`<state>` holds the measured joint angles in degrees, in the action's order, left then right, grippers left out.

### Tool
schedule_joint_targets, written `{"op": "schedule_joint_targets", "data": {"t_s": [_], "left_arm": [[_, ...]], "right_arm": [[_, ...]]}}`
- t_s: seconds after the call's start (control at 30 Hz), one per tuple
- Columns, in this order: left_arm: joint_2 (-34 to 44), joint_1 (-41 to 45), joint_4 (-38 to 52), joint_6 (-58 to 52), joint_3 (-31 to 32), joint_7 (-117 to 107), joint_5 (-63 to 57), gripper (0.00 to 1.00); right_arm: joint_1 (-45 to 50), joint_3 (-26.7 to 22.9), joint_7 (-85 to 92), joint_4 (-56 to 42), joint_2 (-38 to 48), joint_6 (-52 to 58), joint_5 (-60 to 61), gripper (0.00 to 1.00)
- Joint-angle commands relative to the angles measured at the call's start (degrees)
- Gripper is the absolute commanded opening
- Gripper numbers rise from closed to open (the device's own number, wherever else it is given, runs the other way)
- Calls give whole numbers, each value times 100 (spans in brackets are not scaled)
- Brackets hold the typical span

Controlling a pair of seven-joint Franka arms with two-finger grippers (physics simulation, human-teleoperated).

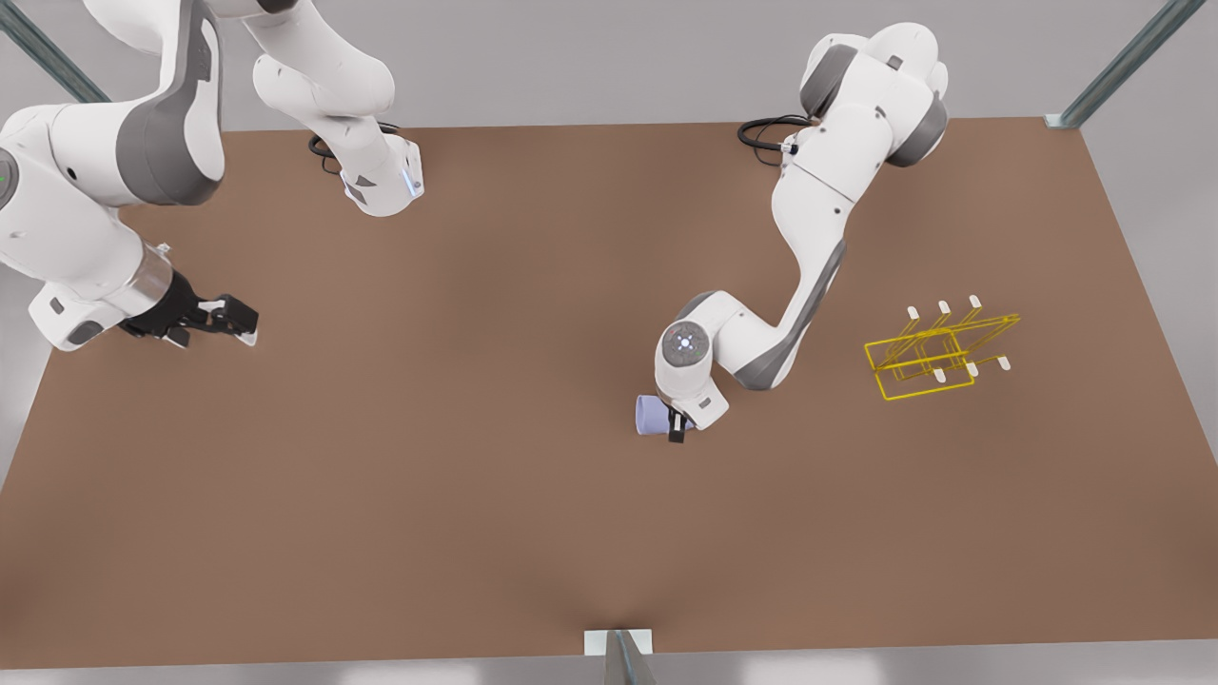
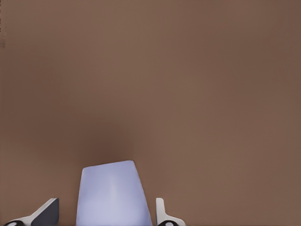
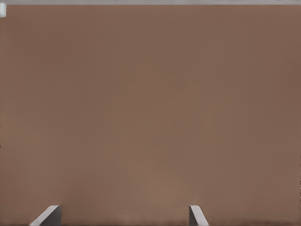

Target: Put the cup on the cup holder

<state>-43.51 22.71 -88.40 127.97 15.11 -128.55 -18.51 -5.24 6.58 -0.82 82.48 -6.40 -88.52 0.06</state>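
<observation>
Bare table (image 1: 476,495) lies between the cup (image 1: 651,416) and the cup holder (image 1: 937,354), nothing intervening.

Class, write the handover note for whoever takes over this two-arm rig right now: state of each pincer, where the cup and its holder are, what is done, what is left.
Left pincer: open, fingers on either side of the cup with gaps showing in the left wrist view, not yet closed.
Right pincer: open, holding nothing, waiting at the front view's left over the table.
Cup: lies on its side near the table's middle.
Cup holder: stands apart, toward the front view's right, with nothing on it.
Done: left arm is at the cup.
Left: close, lift, carry to the holder, set the cup on a prong.
</observation>
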Motion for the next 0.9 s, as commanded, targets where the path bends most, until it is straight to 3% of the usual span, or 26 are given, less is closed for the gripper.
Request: {"op": "schedule_joint_targets", "data": {"t_s": [0.0, 0.1, 0.87], "left_arm": [[-17, -4, -2, -17, 1, -768, 6, 100], [-61, 5, -2, -26, 1, -803, 6, 100], [-263, 84, 42, 62, 1, -706, -12, 100]], "right_arm": [[-21, 1, 714, -109, -54, 397, 46, 100], [-65, 1, 723, -435, -151, 432, 11, 100], [-91, 1, 688, -356, -177, 406, 11, 100]]}}
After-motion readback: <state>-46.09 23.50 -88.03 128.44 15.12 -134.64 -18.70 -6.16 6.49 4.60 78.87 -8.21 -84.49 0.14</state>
